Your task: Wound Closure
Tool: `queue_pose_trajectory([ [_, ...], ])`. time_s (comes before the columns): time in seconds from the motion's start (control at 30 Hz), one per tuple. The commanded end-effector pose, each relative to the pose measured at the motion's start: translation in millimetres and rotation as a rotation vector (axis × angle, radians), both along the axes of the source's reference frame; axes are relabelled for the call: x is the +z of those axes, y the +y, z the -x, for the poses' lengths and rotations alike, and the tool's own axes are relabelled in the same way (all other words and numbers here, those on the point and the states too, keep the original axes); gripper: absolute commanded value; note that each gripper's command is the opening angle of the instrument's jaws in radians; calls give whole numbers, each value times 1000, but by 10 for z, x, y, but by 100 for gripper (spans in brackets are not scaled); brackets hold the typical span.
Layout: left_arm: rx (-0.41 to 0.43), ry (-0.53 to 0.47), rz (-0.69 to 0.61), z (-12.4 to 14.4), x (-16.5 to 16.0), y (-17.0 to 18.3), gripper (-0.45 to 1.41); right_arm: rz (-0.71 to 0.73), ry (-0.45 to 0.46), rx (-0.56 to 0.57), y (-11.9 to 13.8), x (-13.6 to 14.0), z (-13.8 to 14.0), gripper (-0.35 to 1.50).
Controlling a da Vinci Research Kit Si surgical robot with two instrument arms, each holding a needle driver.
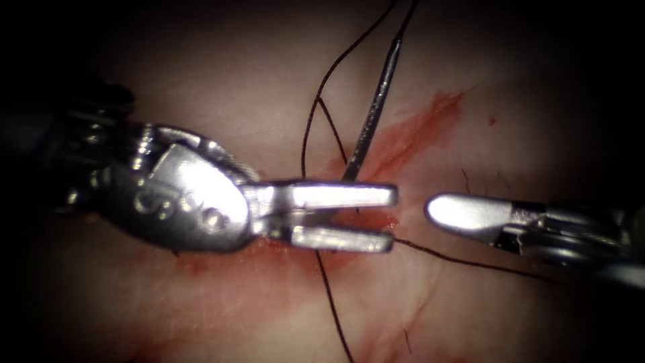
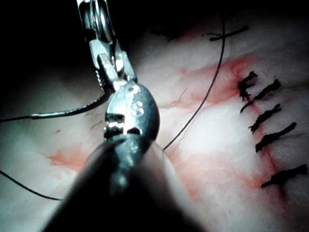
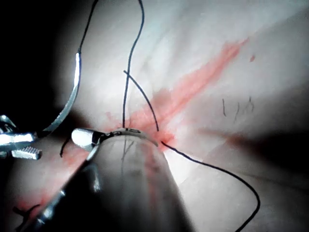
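Note:
My left tool [image 1: 392, 218] reaches in from the left over the cut [image 1: 416, 131], its two jaws apart with the curved needle held between them. The curved needle [image 1: 377, 101] slants up from behind the upper jaw. Its lower end is hidden there, so I cannot tell whether it is in the tissue [image 1: 222, 74]. Dark thread [image 1: 321, 94] trails from the needle's upper end and loops down to the cut. In the right wrist view the needle [image 3: 72, 96] arcs toward the left tool [image 3: 35, 146]. My right tool [image 1: 437, 210] lies just right of the left jaws, shut and holding nothing.
One strand of thread [image 1: 470, 261] runs right from the cut beneath the right tool, and another [image 1: 332, 302] drops toward the lower edge. Red fluid [image 1: 269, 259] stains the tissue along the cut. Several finished dark stitches [image 2: 265, 118] cross the cut in the left wrist view.

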State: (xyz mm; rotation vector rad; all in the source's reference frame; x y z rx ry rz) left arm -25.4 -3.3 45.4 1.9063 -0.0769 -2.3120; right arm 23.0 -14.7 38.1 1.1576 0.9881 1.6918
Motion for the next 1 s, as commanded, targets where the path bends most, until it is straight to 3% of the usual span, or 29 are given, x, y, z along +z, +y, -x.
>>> queue_pose_trajectory([
  [0.03,26,11,-1,6,9,-3,-45,9,5,0,2,5,-8,116],
  [0.33,119,23,20,22,27,-27,-45,18,17,27,11,17,-10,116],
  [0.83,130,14,-16,42,10,-37,-45,-19,15,95,18,27,-19,116],
  [1.0,128,15,-20,42,10,-37,-45,-15,10,113,21,29,-20,106],
])
